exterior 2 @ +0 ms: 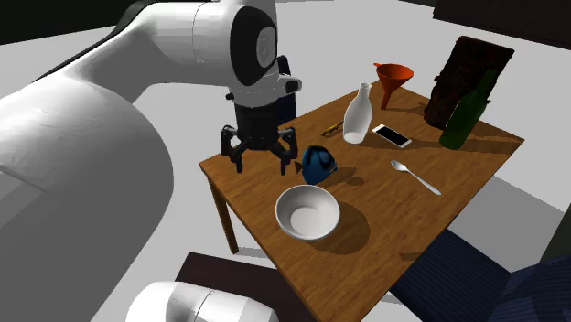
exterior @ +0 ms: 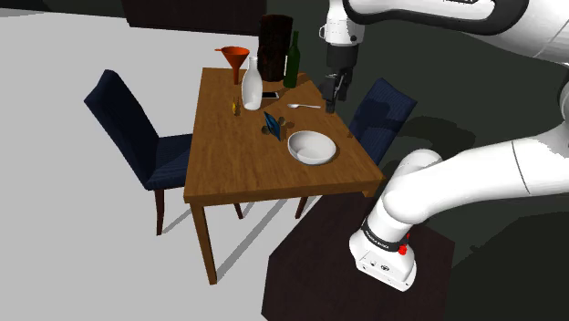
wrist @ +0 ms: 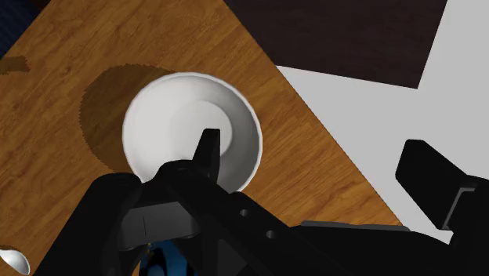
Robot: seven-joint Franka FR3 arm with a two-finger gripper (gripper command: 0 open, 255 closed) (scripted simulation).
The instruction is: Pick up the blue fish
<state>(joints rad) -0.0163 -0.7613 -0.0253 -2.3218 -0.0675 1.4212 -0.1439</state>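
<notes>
Your end effector (exterior 2: 263, 163) hangs above the table (exterior 2: 377, 186) with its fingers spread wide and empty, while the blue fish (exterior 2: 320, 165) stands near the white bowl (exterior 2: 285, 203).

Fish (exterior 2: 320, 165) just beside bowl (exterior 2: 308, 212) on table (exterior 2: 384, 187) (phone (exterior 2: 392, 135) beyond).

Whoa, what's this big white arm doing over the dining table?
A white robot arm is going for the blue fish, which sits on the wooden table next to a white bowl. Its black gripper hangs open above the table, some way from the fish, and holds nothing. The fish has not been picked up yet.
</notes>
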